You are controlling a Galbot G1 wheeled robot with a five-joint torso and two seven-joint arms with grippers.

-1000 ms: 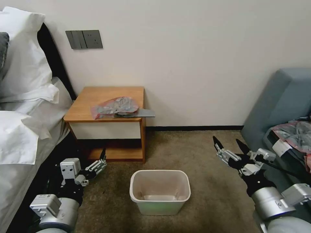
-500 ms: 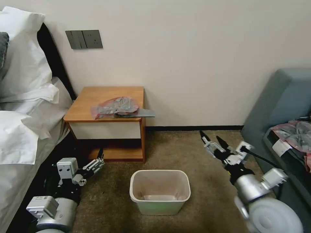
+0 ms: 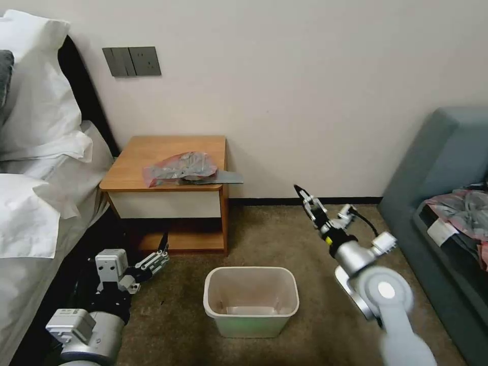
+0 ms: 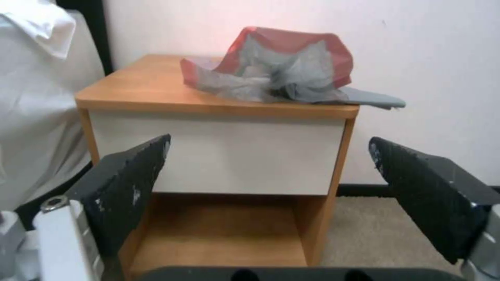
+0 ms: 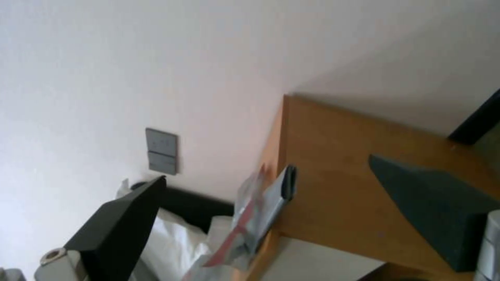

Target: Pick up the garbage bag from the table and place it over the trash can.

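The garbage bag (image 3: 180, 168) lies crumpled on the table (image 3: 152, 150), grey plastic with a pinkish-red rim; a flat grey part of it sticks out past the table's right edge. The trash can (image 3: 250, 297) stands on the carpet in front of the table, with nothing in it. My right gripper (image 3: 305, 198) is open in the air to the right of the table, pointing toward it and a little below its top. From the right wrist the garbage bag (image 5: 250, 210) shows between the open fingers. My left gripper (image 3: 161, 250) is open, low by the table's shelf, facing the drawer front.
A bed with white pillows (image 3: 35, 127) runs along the left. At the right a grey-blue sofa (image 3: 442, 168) holds a pink-and-grey plastic bundle (image 3: 460, 211) with a white tag. Switch plates (image 3: 132, 61) sit on the wall. Brown carpet (image 3: 325, 239) lies open around the can.
My right arm has swung left and forward from beside the sofa toward the table, and its gripper has turned edge-on. The left gripper has barely moved.
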